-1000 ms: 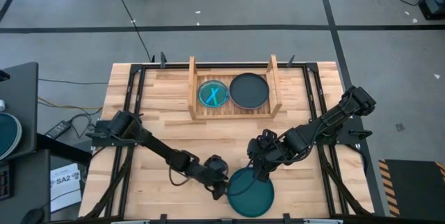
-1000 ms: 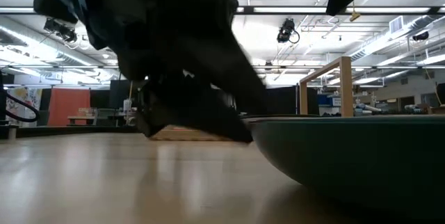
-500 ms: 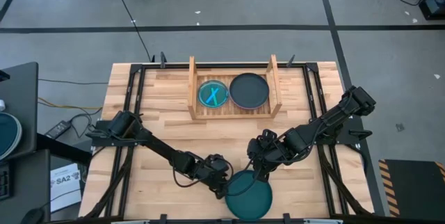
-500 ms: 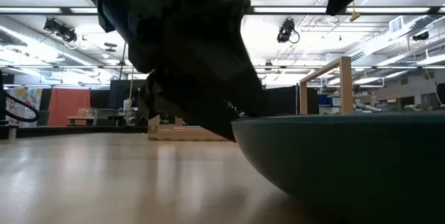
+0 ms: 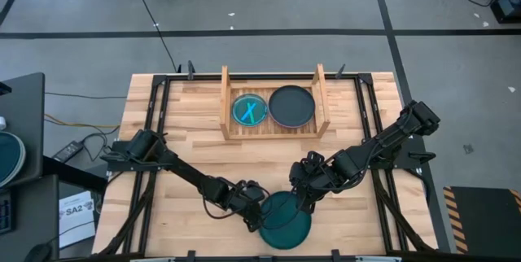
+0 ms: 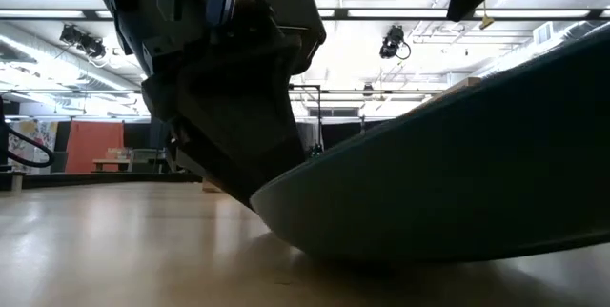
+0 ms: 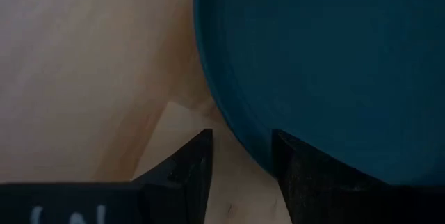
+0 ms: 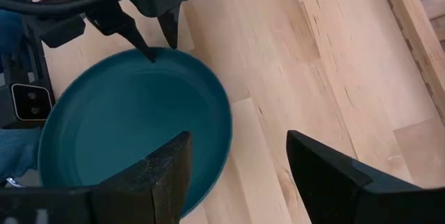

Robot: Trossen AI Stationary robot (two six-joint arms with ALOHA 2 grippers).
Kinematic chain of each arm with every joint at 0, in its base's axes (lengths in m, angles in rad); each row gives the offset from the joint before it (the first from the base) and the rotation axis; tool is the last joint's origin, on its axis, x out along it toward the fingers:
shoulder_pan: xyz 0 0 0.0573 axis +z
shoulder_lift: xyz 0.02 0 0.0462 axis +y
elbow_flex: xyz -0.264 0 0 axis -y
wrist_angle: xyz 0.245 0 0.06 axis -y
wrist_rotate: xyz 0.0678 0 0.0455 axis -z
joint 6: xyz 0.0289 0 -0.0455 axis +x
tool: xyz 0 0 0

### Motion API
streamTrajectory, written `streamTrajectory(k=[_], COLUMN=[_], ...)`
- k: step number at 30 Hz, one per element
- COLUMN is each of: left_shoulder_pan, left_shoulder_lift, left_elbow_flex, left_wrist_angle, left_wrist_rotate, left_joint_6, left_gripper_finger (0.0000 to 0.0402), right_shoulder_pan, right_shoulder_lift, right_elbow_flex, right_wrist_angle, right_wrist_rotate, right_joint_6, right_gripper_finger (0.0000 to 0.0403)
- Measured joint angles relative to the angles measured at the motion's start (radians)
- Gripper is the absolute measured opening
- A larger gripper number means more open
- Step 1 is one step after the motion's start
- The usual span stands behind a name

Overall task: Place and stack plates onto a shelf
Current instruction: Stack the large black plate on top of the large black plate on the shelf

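Observation:
A dark green-teal plate (image 5: 286, 223) sits near the table's near edge, tilted in the low view (image 6: 457, 173). My left gripper (image 5: 259, 213) is at its left rim, closing on it. My right gripper (image 5: 304, 203) is open over the plate's far right rim (image 8: 208, 106), and no touch shows there. The wooden shelf (image 5: 225, 103) stands at the far side. A translucent cyan plate (image 5: 249, 111) and a dark plate (image 5: 291, 105) lie side by side on its slats. My left gripper (image 7: 240, 151) is closing on the teal plate's left rim (image 7: 233, 137), with one finger (image 7: 299, 165) over the plate's inside and the other (image 7: 195, 161) outside it. It comes from the table's left, slanting down. The left edge (image 6: 276, 221) is on the table and the rest tilts upward.
Black rails (image 5: 155, 140) run along the table's left and right sides. Bare butcher-block lies between the shelf and the arms. The plate is close to the table's near edge (image 5: 285, 254). A dark side table (image 5: 20, 132) stands to the left of the table.
The teal plate has slid a little toward the table's left and far side, up against my left gripper. It has also tipped: the edge at the gripper stays on the table and the opposite side has risen. My right gripper has kept still.

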Motion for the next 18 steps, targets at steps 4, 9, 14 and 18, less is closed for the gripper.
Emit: streamTrajectory(k=[4,9,14,18], left_shoulder_pan=[0.000,0.000,0.002,0.004], left_shoulder_lift=[0.000,0.000,-0.001,-0.005], left_elbow_flex=[0.000,-0.001,0.000,0.000], left_wrist_angle=[-0.004,-0.005,0.002,0.001], left_wrist_rotate=[0.000,0.000,-0.002,-0.010], left_joint_6=[0.001,0.001,0.000,0.021], left_gripper_finger=[0.0127,0.0083,0.0025,0.0013], right_shoulder_pan=[0.000,0.000,0.000,0.000], right_shoulder_lift=[0.000,0.000,0.000,0.000], right_elbow_flex=[0.000,0.000,0.000,0.000], right_wrist_angle=[0.000,0.000,0.000,0.000], right_wrist_rotate=[0.000,0.000,0.000,0.000], right_joint_6=[0.000,0.000,0.000,0.009], right_gripper_finger=[0.0239,0.0239,0.0239,0.0239])
